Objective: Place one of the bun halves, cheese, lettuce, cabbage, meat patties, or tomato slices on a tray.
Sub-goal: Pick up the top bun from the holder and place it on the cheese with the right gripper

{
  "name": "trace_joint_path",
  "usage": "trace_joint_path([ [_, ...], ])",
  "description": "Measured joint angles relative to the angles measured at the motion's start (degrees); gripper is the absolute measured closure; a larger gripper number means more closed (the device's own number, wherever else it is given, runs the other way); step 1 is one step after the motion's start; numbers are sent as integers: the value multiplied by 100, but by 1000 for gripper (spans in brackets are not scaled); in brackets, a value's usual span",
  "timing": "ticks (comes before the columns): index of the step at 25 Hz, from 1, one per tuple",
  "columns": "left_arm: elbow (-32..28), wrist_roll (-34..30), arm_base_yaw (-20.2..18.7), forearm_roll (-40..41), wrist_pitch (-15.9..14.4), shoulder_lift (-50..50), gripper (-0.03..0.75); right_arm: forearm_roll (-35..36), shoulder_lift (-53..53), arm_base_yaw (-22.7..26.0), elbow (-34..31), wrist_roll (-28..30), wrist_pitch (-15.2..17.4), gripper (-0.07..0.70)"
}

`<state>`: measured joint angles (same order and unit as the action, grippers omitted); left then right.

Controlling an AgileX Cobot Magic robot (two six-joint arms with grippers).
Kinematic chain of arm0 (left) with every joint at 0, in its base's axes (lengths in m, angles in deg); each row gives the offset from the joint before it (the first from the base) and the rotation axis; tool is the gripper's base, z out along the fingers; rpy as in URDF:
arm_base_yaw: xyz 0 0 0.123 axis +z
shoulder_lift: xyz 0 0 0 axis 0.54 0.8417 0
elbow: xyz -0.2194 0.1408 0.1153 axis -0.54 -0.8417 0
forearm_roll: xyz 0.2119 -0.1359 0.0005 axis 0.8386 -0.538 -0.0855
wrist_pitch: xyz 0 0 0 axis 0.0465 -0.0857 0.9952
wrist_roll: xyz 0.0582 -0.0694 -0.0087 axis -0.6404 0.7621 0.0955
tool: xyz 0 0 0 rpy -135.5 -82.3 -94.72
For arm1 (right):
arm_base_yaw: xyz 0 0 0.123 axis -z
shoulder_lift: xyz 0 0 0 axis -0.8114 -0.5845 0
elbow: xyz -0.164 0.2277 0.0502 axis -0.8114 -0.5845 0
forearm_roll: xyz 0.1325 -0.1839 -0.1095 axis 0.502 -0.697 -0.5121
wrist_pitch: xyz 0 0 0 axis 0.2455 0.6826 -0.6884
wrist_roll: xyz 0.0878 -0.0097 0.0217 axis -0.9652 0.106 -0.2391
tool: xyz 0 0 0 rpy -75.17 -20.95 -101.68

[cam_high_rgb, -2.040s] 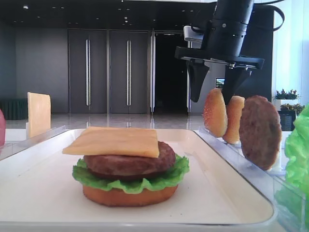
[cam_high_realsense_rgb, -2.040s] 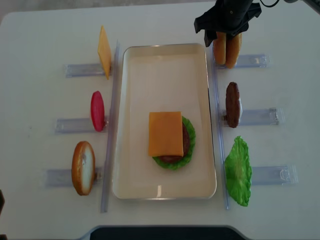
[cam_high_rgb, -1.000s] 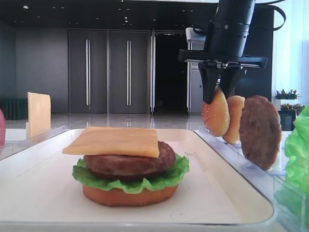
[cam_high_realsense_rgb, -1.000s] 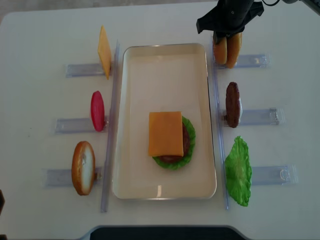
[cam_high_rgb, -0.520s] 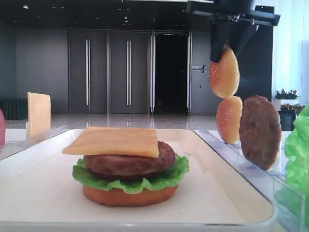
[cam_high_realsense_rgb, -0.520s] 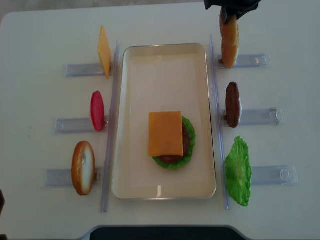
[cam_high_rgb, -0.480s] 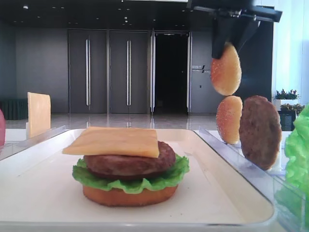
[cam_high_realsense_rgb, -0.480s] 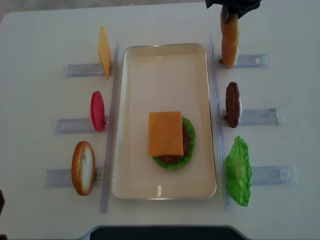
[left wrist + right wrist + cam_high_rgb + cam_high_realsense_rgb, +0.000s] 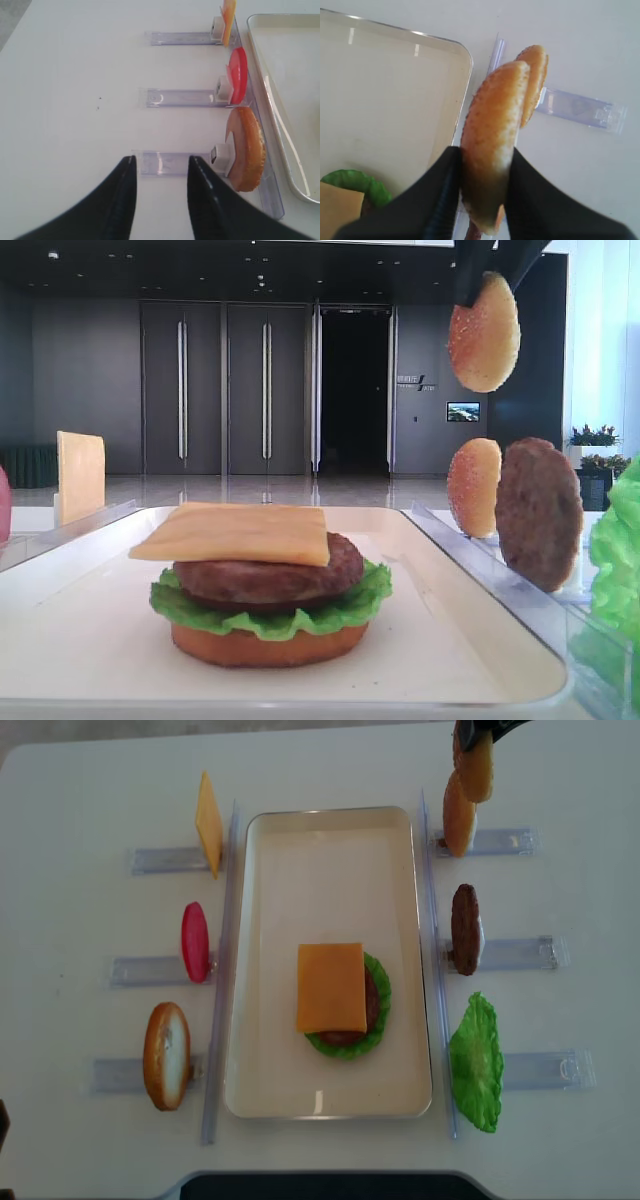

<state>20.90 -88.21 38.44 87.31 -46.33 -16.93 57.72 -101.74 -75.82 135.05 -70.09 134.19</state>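
My right gripper (image 9: 484, 192) is shut on a sesame-seeded bun half (image 9: 494, 135), held on edge in the air above its clear rack (image 9: 577, 108). From the front the held bun half (image 9: 484, 332) hangs high at the right, and from overhead it (image 9: 476, 766) sits just right of the tray's far corner. A second bun half (image 9: 459, 815) still stands in that rack. The white tray (image 9: 330, 812) carries a stack of bun base, lettuce (image 9: 300, 615), meat patty (image 9: 268, 575) and cheese (image 9: 331, 987). My left gripper (image 9: 161, 200) is open off to the left of the racks, holding nothing.
Right of the tray, racks hold a meat patty (image 9: 465, 928) and a lettuce leaf (image 9: 476, 1062). Left of it stand a cheese slice (image 9: 208, 823), a red tomato slice (image 9: 195, 941) and a bun half (image 9: 167, 1055), each on edge in its own rack.
The right gripper closed on the nearer bun half in the rack and lifted it straight up, leaving the other one standing. The left gripper has not moved.
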Motion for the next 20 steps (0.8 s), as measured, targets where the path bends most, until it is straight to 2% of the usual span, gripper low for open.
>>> trace_joint_path([
  [12, 0, 0, 0, 0, 0, 0, 451, 540, 381, -14, -85, -207, 7, 411],
  [16, 0, 0, 0, 0, 0, 0, 451, 563, 881, -215, -480, -409, 2, 412],
  [20, 0, 0, 0, 0, 0, 0, 451, 561, 1542, -562, -1258, -605, 2, 412],
])
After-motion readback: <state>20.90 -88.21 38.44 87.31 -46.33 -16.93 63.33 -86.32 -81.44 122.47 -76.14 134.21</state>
